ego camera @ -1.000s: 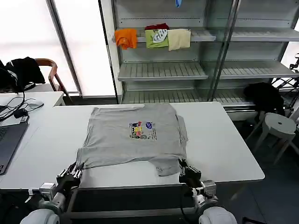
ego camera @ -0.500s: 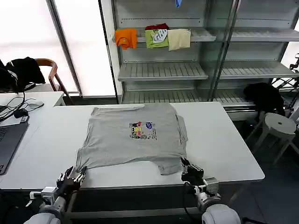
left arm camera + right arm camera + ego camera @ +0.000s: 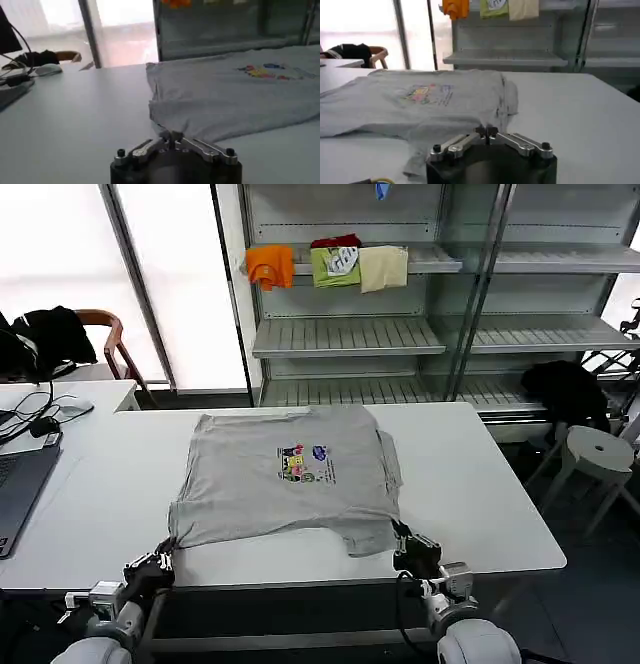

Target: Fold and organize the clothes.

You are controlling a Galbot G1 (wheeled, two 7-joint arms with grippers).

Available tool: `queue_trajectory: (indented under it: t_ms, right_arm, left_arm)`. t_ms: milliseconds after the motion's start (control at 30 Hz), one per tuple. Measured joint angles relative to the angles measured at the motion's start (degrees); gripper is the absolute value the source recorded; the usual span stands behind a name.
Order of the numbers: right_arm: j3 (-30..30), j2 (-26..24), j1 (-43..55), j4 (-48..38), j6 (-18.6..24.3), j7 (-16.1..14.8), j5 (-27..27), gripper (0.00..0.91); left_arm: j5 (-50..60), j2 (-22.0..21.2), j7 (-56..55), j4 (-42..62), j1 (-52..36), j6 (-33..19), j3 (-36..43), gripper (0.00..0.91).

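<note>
While the grey shirt (image 3: 288,479) lies spread (print up) on the white desk (image 3: 490,494), the left gripper (image 3: 160,563) pinches its near-left hem corner and the right gripper (image 3: 410,546) pinches its near-right corner.

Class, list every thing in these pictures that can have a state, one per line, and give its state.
Grey shirt: spread flat on the white table, print facing up, near hem pinched at both corners.
Left tool: shut on the shirt's near left corner.
Right tool: shut on the shirt's near right corner.
Shelf garments: draped over the shelf edge.
</note>
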Motion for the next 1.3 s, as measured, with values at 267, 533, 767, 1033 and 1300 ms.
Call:
queue_trajectory:
  t_ms: [267, 533, 767, 1033, 1300]
  right_arm:
    - [-0.05, 0.87, 1.66, -0.73, -0.12, 0.00, 0.10, 0.000]
    - [-0.43, 2.17, 4.05, -1.55, -1.06, 0.04, -0.30, 0.000]
    - [-0.73, 3.35, 8.37, -3.61, -2.05, 0.40, -1.00, 0.000]
    - [-1.50, 4.65, 16.55, -8.98, -2.41, 0.45, -1.79, 0.000]
    - [-2.10, 6.15, 24.82, -16.33, -2.55, -0.03, -2.79, 0.000]
  left_arm:
    - [-2.67, 0.50, 0.50, -0.84, -2.12, 0.11, -0.81, 0.000]
    - [-7.08, 0.70, -0.10, -0.37, -4.96, 1.24, -0.99, 0.000]
    - [-8.91, 0.03, -0.73, 1.38, -10.08, 3.93, -0.27, 0.000]
    - [-9.15, -0.43, -1.58, 5.60, -17.54, 5.79, 0.54, 0.000]
    - [-8.79, -0.70, -2.34, 11.74, -24.08, 6.63, 0.91, 0.000]
